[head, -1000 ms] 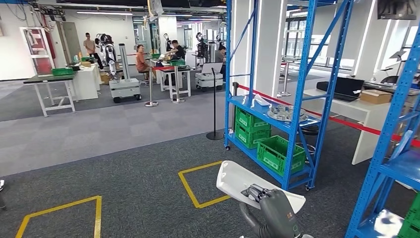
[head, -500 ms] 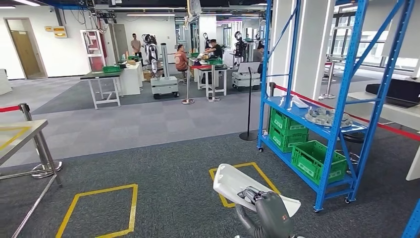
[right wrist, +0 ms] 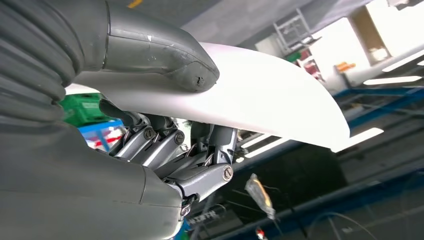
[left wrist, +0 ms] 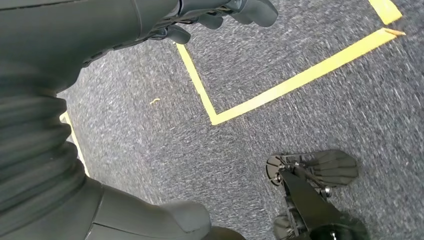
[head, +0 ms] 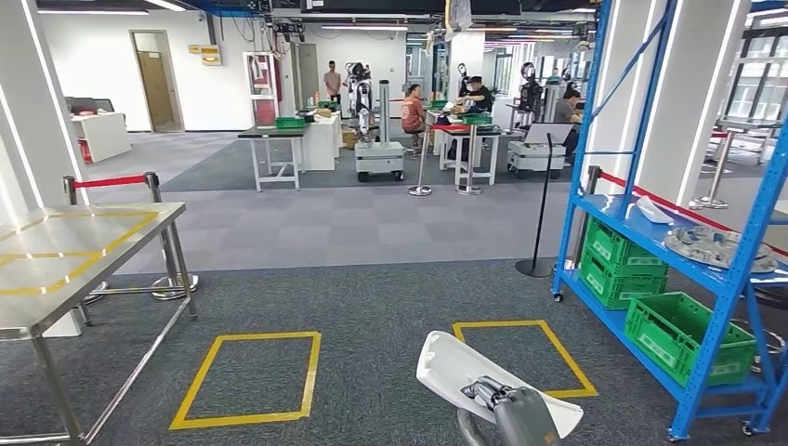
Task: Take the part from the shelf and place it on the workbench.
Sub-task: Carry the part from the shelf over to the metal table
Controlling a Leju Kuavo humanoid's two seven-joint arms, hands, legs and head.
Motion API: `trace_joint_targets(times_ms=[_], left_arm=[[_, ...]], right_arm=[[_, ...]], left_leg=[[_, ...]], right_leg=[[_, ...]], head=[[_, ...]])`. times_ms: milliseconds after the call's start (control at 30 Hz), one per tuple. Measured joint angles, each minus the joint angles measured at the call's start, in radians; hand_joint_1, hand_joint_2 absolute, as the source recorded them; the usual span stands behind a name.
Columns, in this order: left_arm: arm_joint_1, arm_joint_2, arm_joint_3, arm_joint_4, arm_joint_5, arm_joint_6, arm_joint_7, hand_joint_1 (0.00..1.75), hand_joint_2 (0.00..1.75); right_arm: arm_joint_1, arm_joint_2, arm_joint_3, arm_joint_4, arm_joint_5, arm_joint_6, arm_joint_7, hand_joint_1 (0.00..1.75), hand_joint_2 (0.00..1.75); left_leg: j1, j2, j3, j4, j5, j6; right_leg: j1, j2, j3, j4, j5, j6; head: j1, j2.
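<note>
A blue shelf (head: 683, 232) stood off to the right of the robot's right hand (head: 506, 409), with green crates (head: 688, 333) on its lower tier and pale parts on the tier above. A metal workbench (head: 70, 255) marked with yellow tape stood well away on the hand's left side, across dark carpet bearing yellow floor squares (head: 249, 381). The white part (head: 465, 372), a curved pale panel, was carried clear of both shelf and workbench, clamped in the right hand: the thumb (right wrist: 160, 50) lay on one face and the fingers (right wrist: 200, 160) pressed the other, with most of the panel reaching beyond the hand. The panel's near edge was hidden behind the hand and wrist. The left hand (left wrist: 220, 12) hung over the carpet, its fingers stretched out and holding nothing, though much of it was cut off at the frame edge. People and other robots in the background were too small to make out.
</note>
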Motion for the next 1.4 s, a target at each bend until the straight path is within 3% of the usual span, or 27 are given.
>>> trace_joint_targets(times_ms=[67,133,200,267,333,367,400,467,533,567,633,667,733,800,867,900,933,967,1033,1067,1133,1167,1233,1300,1367,1400], left_arm=[[0.000,-0.002,-0.001,0.000,-0.003,0.002,0.022,0.00,1.75],[0.007,-0.002,-0.001,0.002,-0.006,0.003,0.038,0.00,1.75],[0.016,-0.003,-0.001,0.004,-0.008,0.002,0.047,0.00,1.75],[0.021,-0.005,-0.001,0.005,-0.010,0.001,0.052,0.00,1.75],[0.024,-0.007,-0.001,0.006,-0.011,-0.001,0.054,0.00,1.75],[0.026,-0.008,-0.001,0.007,-0.011,-0.001,0.055,0.00,1.75],[0.028,-0.009,0.000,0.007,-0.009,-0.002,0.053,0.00,1.75],[0.028,-0.009,0.000,0.007,-0.002,-0.002,0.045,0.00,1.75],[0.022,-0.012,0.001,0.006,0.008,0.000,0.038,0.00,1.75],[0.020,-0.013,0.002,0.006,0.013,0.002,0.040,0.00,1.75],[0.020,-0.015,0.006,0.007,0.021,0.009,0.051,0.00,1.75],[0.022,-0.016,0.007,0.007,0.024,0.013,0.060,0.00,1.75],[0.025,-0.019,0.010,0.008,0.026,0.020,0.076,0.00,1.75],[0.024,-0.021,0.013,0.008,0.025,0.024,0.085,0.00,1.75],[0.023,-0.022,0.015,0.008,0.020,0.024,0.087,0.00,1.75],[0.024,-0.023,0.015,0.008,0.017,0.022,0.088,0.00,1.75],[0.024,-0.023,0.015,0.008,0.014,0.021,0.089,0.00,1.75],[0.024,-0.024,0.015,0.008,0.011,0.020,0.090,0.00,1.75],[0.021,-0.026,0.016,0.008,0.007,0.018,0.090,0.00,1.75],[0.020,-0.027,0.017,0.008,0.007,0.017,0.090,0.00,1.75],[0.022,-0.028,0.017,0.008,0.007,0.015,0.090,0.00,1.75],[0.023,-0.028,0.017,0.008,0.007,0.014,0.091,0.00,1.75],[0.023,-0.028,0.017,0.009,0.007,0.013,0.092,0.00,1.75],[0.020,-0.028,0.017,0.009,0.007,0.013,0.092,0.00,1.75],[0.019,-0.028,0.017,0.009,0.007,0.013,0.091,0.00,1.75],[0.020,-0.028,0.017,0.009,0.007,0.013,0.091,0.00,1.75]], right_arm=[[0.012,-0.002,-0.005,-0.028,0.021,0.008,0.010,1.75,1.75],[0.016,-0.003,-0.009,-0.050,0.031,0.021,0.022,1.75,1.75],[0.017,-0.003,-0.018,-0.069,0.035,0.028,0.028,1.75,1.75],[0.027,-0.007,-0.029,-0.088,0.040,0.031,0.030,1.75,1.75],[0.042,-0.015,-0.040,-0.104,0.045,0.036,0.031,1.75,1.75],[0.046,-0.019,-0.044,-0.109,0.043,0.041,0.027,1.75,1.75],[0.044,-0.023,-0.046,-0.112,0.038,0.048,0.022,1.75,1.75],[0.021,-0.029,-0.049,-0.111,0.024,0.060,0.012,1.75,1.75],[-0.010,-0.033,-0.051,-0.109,0.010,0.066,0.006,1.75,1.75],[-0.021,-0.035,-0.052,-0.108,0.004,0.068,0.002,1.75,1.75],[-0.040,-0.036,-0.052,-0.106,-0.007,0.072,-0.009,1.75,1.75],[-0.051,-0.035,-0.052,-0.105,-0.010,0.075,-0.011,1.75,1.75],[-0.081,-0.033,-0.051,-0.098,-0.011,0.085,-0.007,1.75,1.75],[-0.104,-0.030,-0.049,-0.085,-0.012,0.091,0.005,1.75,1.75],[-0.111,-0.030,-0.049,-0.071,-0.016,0.093,0.015,1.75,1.75],[-0.112,-0.031,-0.049,-0.066,-0.020,0.091,0.017,1.75,1.75],[-0.113,-0.032,-0.049,-0.063,-0.023,0.089,0.017,1.75,1.75],[-0.114,-0.033,-0.049,-0.062,-0.025,0.086,0.017,1.75,1.75],[-0.117,-0.037,-0.049,-0.061,-0.028,0.083,0.016,1.75,1.75],[-0.119,-0.038,-0.049,-0.061,-0.028,0.082,0.016,1.75,1.75],[-0.122,-0.039,-0.049,-0.061,-0.029,0.081,0.016,1.75,1.75],[-0.124,-0.039,-0.049,-0.060,-0.029,0.081,0.016,1.75,1.75],[-0.127,-0.039,-0.049,-0.060,-0.030,0.080,0.015,1.75,1.75],[-0.127,-0.039,-0.049,-0.059,-0.030,0.080,0.015,1.75,1.75],[-0.124,-0.039,-0.049,-0.057,-0.030,0.080,0.015,1.75,1.75],[-0.123,-0.039,-0.048,-0.056,-0.030,0.080,0.015,1.75,1.75]], left_leg=[[0.002,-0.021,-0.006,0.000,0.002,-0.011],[0.004,-0.037,-0.011,-0.005,0.006,-0.025],[0.000,-0.005,-0.025,0.017,-0.010,-0.035],[-0.002,0.054,-0.071,0.112,-0.064,-0.041],[0.002,0.079,-0.129,0.232,-0.114,-0.047],[0.004,0.084,-0.141,0.258,-0.117,-0.051],[0.007,0.088,-0.134,0.248,-0.101,-0.054],[0.012,0.118,-0.069,0.128,-0.039,-0.059],[0.010,0.158,-0.012,0.023,-0.005,-0.052],[0.008,0.166,-0.003,0.004,-0.003,-0.044],[0.005,0.145,-0.006,0.004,-0.002,-0.024],[0.005,0.134,-0.006,0.002,0.000,-0.017],[0.008,0.113,-0.005,-0.002,0.005,-0.003],[0.008,0.090,-0.008,-0.003,0.009,0.006],[0.006,0.061,-0.010,-0.001,0.010,0.009],[0.005,0.045,-0.011,0.000,0.010,0.009],[0.004,0.030,-0.011,0.001,0.011,0.009],[0.003,0.015,-0.011,0.002,0.012,0.008],[0.002,-0.011,-0.015,0.003,0.016,0.000],[0.003,-0.021,-0.017,0.003,0.018,-0.005],[0.005,-0.040,-0.024,-0.002,0.023,-0.018],[0.005,-0.036,-0.027,-0.002,0.023,-0.024],[0.001,0.011,-0.047,0.034,-0.002,-0.034],[0.001,0.069,-0.096,0.143,-0.062,-0.042],[0.005,0.083,-0.145,0.249,-0.101,-0.050],[0.007,0.086,-0.148,0.258,-0.095,-0.054]], right_leg=[[0.003,0.023,0.026,-0.060,0.014,-0.002],[0.003,0.002,0.031,-0.068,0.019,-0.005],[-0.001,-0.020,0.041,-0.082,0.026,-0.016],[-0.003,-0.047,0.045,-0.090,0.029,-0.024],[-0.002,-0.076,0.045,-0.090,0.027,-0.026],[-0.002,-0.091,0.045,-0.090,0.026,-0.025],[-0.003,-0.104,0.045,-0.089,0.024,-0.024],[-0.006,-0.126,0.046,-0.084,0.019,-0.016],[-0.002,-0.144,0.046,-0.075,0.012,-0.003],[0.002,-0.152,0.047,-0.073,0.009,0.003],[0.003,-0.172,0.053,-0.073,0.007,0.015],[0.000,-0.171,0.054,-0.070,0.002,0.021],[-0.007,-0.130,0.033,-0.019,-0.032,0.031],[-0.009,-0.075,-0.030,0.110,-0.092,0.035],[-0.008,-0.059,-0.084,0.214,-0.120,0.033],[-0.006,-0.056,-0.087,0.212,-0.105,0.029],[-0.005,-0.051,-0.070,0.170,-0.073,0.023],[-0.002,-0.036,-0.039,0.100,-0.034,0.015],[0.000,0.001,0.018,-0.026,0.012,0.002],[0.002,0.012,0.031,-0.057,0.018,0.000],[0.004,0.000,0.036,-0.070,0.018,-0.001],[0.002,-0.011,0.039,-0.075,0.022,-0.004],[-0.003,-0.036,0.047,-0.087,0.030,-0.014],[-0.004,-0.062,0.049,-0.091,0.031,-0.021],[-0.004,-0.089,0.048,-0.090,0.030,-0.022],[-0.004,-0.102,0.048,-0.089,0.028,-0.021]], head=[[0.000,0.000],[0.000,0.000],[-0.002,0.000],[-0.005,0.000],[-0.005,0.000],[-0.005,0.000],[-0.005,0.000],[-0.006,0.000],[-0.005,0.000],[-0.005,0.000],[-0.003,0.000],[-0.003,0.000],[-0.002,0.000],[0.000,0.000],[0.000,0.000],[0.000,0.000],[0.001,0.000],[0.001,0.000],[0.000,0.000],[0.000,0.000],[0.000,0.000],[-0.001,0.000],[-0.003,0.000],[-0.006,0.000],[-0.006,0.000],[-0.007,0.000]])
